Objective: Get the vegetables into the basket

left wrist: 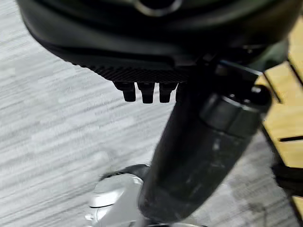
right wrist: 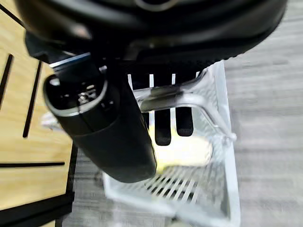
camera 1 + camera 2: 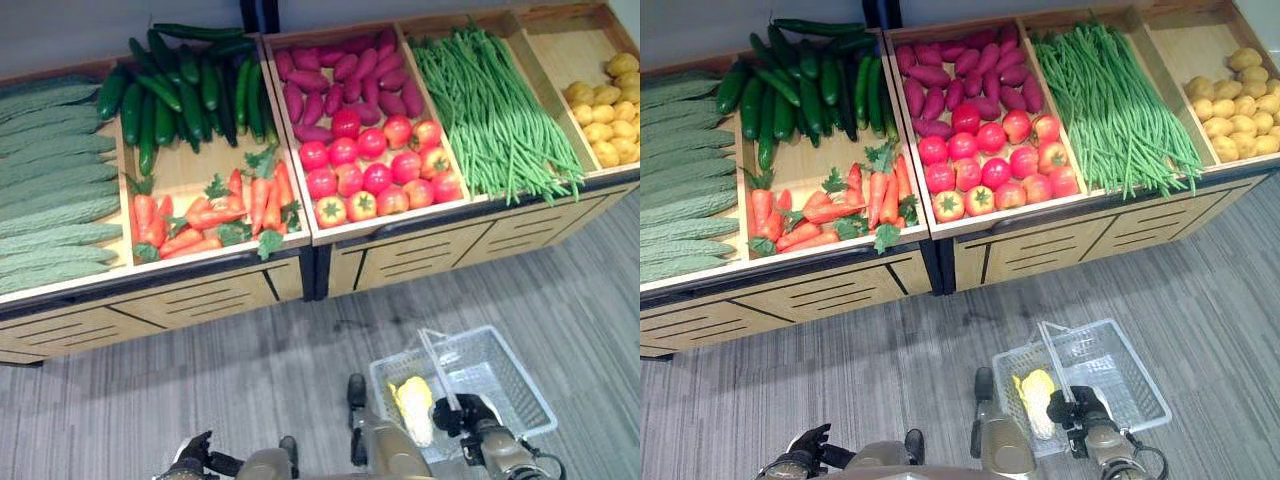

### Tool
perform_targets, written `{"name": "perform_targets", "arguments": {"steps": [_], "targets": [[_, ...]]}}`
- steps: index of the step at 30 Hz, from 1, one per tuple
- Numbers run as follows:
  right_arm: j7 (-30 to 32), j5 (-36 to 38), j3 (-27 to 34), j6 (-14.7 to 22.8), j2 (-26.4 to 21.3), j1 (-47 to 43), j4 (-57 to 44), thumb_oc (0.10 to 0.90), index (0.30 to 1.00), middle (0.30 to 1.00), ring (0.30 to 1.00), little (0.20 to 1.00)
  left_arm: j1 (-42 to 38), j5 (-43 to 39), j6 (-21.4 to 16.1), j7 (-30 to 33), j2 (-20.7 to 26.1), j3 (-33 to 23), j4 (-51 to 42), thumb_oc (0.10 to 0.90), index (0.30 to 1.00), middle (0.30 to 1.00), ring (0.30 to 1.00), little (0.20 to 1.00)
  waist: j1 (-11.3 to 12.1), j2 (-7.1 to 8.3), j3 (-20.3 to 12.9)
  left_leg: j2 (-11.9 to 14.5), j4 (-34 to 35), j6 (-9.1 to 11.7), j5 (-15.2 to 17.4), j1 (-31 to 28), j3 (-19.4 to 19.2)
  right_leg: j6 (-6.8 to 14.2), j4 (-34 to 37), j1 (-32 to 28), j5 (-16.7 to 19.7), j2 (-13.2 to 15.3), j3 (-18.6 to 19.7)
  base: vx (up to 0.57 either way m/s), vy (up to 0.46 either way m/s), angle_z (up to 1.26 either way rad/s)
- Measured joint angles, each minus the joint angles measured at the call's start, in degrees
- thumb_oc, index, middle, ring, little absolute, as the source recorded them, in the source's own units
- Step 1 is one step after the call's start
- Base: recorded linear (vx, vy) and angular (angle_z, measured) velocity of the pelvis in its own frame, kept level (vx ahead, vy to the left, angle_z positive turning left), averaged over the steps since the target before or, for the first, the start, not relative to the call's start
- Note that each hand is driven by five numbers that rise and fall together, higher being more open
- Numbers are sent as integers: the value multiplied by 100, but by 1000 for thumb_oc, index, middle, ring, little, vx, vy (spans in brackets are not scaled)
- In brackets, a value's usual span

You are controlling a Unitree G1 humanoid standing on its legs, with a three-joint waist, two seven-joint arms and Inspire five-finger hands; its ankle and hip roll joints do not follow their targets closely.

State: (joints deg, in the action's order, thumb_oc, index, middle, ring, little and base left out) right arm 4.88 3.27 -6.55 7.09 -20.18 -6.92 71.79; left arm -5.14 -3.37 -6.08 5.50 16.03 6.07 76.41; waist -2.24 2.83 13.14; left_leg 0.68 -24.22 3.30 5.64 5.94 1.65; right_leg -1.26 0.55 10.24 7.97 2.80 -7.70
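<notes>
On your far left, pale green bumpy gourds (image 3: 50, 190) fill the first bin of the wooden produce stand (image 3: 200, 296). Next to them, dark cucumbers (image 3: 180, 90) lie at the back of the second bin, with carrots (image 3: 210, 215) and their leafy tops heaped at its front. Your left hand (image 3: 190, 458) hangs low by the grey floor (image 3: 180, 380), in front of that bin and well apart from the produce; in its wrist view the short fingertips (image 1: 147, 92) point out straight beside the thumb, so it is released and holds nothing. Moving right, the third bin has purple sweet potatoes (image 3: 340, 75) at the back and red tomatoes (image 3: 375, 165) at the front. Beside that lies a sheaf of long green beans (image 3: 495, 110), and in the last bin on your right sit yellow potatoes (image 3: 605, 110). Below the tomatoes and beans, your right hand (image 3: 465, 415) is clenched round the pale handle (image 2: 177, 97) of the light grey plastic basket (image 3: 520, 385), which hangs just above the floor in front of the stand. One yellow-and-white napa cabbage (image 3: 415, 405) already lies inside the basket, close to your right hand.
</notes>
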Motion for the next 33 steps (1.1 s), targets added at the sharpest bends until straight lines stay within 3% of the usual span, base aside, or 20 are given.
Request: {"name": "perform_targets", "arguments": {"steps": [2, 3, 4, 5, 7, 9, 11, 14, 15, 16, 17, 19, 20, 21, 23, 27, 29, 30, 31, 33], "targets": [[15, 3, 20, 9, -124, -26, 248, 400, 300, 300, 300, 300, -179, -1, -5, 1, -5, 8, -7, 900, 1000, 1000, 1000, 1000, 49, 64, 59, 20, -703, 510, -123, 455, 148, -47, 40, -173, -75, 32, -115, 103, -2, 42], [27, 8, 75, 9, -147, -20, 350, 400, 300, 300, 300, 300, -251, 0, -40, 22, 7, 15, -62, 900, 1000, 1000, 1000, 1000, 18, 54, 72, 133, -400, 505, -136, 575, 131, -146, 124, -255, -150, 24, -207, 199, 145, 33], [31, 7, 123, 7, -143, -20, 382, 400, 300, 300, 300, 300, -284, 5, -43, 59, 52, 52, -91, 900, 1000, 1000, 1000, 1000, -7, 50, 79, 263, 51, 500, -158, 613, 81, -147, 204, -300, -158, 4, -239, 171, 128, 26], [61, 11, 156, 19, -117, -20, 435, 400, 300, 300, 300, 300, -292, 1, -41, 76, 108, 96, -141, 900, 1000, 1000, 1000, 1000, -21, 36, 76, 462, 1159, 477, -296, 544, 26, -50, 371, -360, -173, -41, -234, 185, 193, 12], [87, 10, 177, 31, -104, -3, 480, 400, 300, 300, 300, 300, -290, -2, -58, 123, 125, 130, -175, 900, 1000, 1000, 1000, 1000, -14, -101, 59, 945, 2709, 523, -807, 469, 86, 58, 430, -415, -107, -206, -189, 214, 268, -11], [101, 10, 173, 69, -96, 25, 546, 400, 300, 300, 300, 300, -202, -12, -46, 168, 136, 124, -169, 900, 1000, 1000, 1000, 1000, 2, -214, 18, 1182, 2732, 605, -1014, 494, 61, -10, 435, -537, -192, -334, -143, 261, 352, -32], [119, -2, 256, 75, -124, 98, 528, 400, 300, 300, 300, 300, -195, 1, -8, 155, 91, 104, -101, 900, 1000, 1000, 1000, 1000, -24, -261, -3, 988, 2218, 520, -988, 420, -64, 33, 350, -632, -254, -295, 37, 174, 263, -48], [141, 0, 401, 54, -204, 312, 478, 400, 300, 300, 300, 300, -178, 7, -15, 160, -57, 127, 2, 900, 1000, 1000, 1000, 1000, -140, -443, -118, 628, 2303, 223, -1045, 129, -104, 124, 262, -652, -298, -252, 141, 77, 268, -33], [184, -2, 380, -43, -132, 363, 501, 400, 300, 300, 300, 300, -242, 9, -51, 165, -78, 153, -26, 900, 1000, 1000, 1000, 1000, -163, -321, -131, 429, 2488, 51, -1020, 40, -303, 283, 42, -470, -262, -73, 267, 21, 237, -40], [178, -5, 378, -62, -56, 358, 491, 400, 300, 300, 300, 300, -242, 10, -55, 170, -52, 222, -66, 900, 1000, 1000, 1000, 1000, -72, -308, -176, 365, 2618, -68, -1082, -38, -524, 390, -215, -265, -346, 23, 420, 34, 205, -79], [196, -6, 375, -70, 175, 341, 439, 400, 300, 300, 300, 300, -266, 11, -26, 168, 11, 221, -99, 900, 1000, 1000, 1000, 1000, -54, -108, -183, 208, 2644, -255, -1053, -59, -783, 432, -385, -102, -356, 227, 502, 27, 74, -77], [182, -14, 324, -71, 338, 411, 416, 400, 300, 300, 300, 300, -274, 12, -44, 170, 118, 223, -122, 900, 1000, 1000, 1000, 1000, -47, 46, -210, 80, 2647, -405, -983, -140, -923, 490, -499, -101, -333, 453, 407, 55, 113, -40], [192, -14, 325, -74, 348, 411, 419, 400, 300, 300, 300, 300, -287, 12, -47, 173, 136, 222, -127, 900, 1000, 1000, 1000, 1000, -43, 46, -210, 71, 2637, -446, -960, -148, -927, 565, -579, -99, -385, 528, 378, 53, 91, -29], [201, -25, 327, -80, 349, 447, 417, 400, 300, 300, 300, 300, -264, 12, -49, 174, 220, 218, -124, 900, 1000, 1000, 1000, 1000, -2, 103, -240, 27, 2654, -555, -901, -219, -1036, 682, -660, -162, -260, 796, 201, 52, 43, -26], [197, -50, 324, -69, 360, 446, 413, 400, 300, 300, 300, 300, -220, 12, -18, 179, 343, 215, -65, 900, 1000, 1000, 1000, 1000, -16, 162, -272, -33, 2690, -554, -905, -285, -1055, 916, -544, -314, -129, 942, 229, 38, 15, -15], [218, -66, 321, -77, 325, 430, 459, 400, 300, 300, 300, 300, -23, 14, -19, 176, 342, 96, 2, 900, 1000, 1000, 1000, 1000, -11, 181, -279, -18, 2832, -434, -951, -396, -1196, 948, -74, -528, -146, 901, 183, 59, -35, -18], [207, -68, 174, -65, 321, 471, 401, 400, 300, 300, 300, 300, 79, 8, 13, 160, 277, -189, 27, 900, 1000, 1000, 1000, 1000, -72, 227, -320, 118, 2924, -244, -957, -484, -1289, 931, 299, -656, -164, 734, 137, 155, -176, -33], [188, -95, -84, -111, 409, 416, 404, 400, 300, 300, 300, 300, 21, -46, 199, 162, 266, -477, 339, 900, 1000, 1000, 1000, 1000, -40, 289, -407, 301, 2930, -70, -976, -610, -1354, 906, 342, -794, -211, 577, 105, 69, -193, -41], [218, -127, -159, -133, 538, 538, 366, 400, 300, 300, 300, 300, 337, -125, 123, 465, 213, -757, 225, 900, 1000, 1000, 1000, 1000, -16, 298, -605, 428, 2955, 8, -904, -659, -1418, 864, 452, -882, -200, 475, 123, 31, -103, -35], [156, -133, -164, -90, 576, 785, 377, 400, 300, 300, 300, 300, 518, -244, -40, 505, 68, -931, 61, 900, 1000, 1000, 1000, 1000, 36, 336, -821, 559, 2951, 21, -930, -653, -1327, 741, 441, -913, -266, 327, 42, 23, -55, 5]]}}
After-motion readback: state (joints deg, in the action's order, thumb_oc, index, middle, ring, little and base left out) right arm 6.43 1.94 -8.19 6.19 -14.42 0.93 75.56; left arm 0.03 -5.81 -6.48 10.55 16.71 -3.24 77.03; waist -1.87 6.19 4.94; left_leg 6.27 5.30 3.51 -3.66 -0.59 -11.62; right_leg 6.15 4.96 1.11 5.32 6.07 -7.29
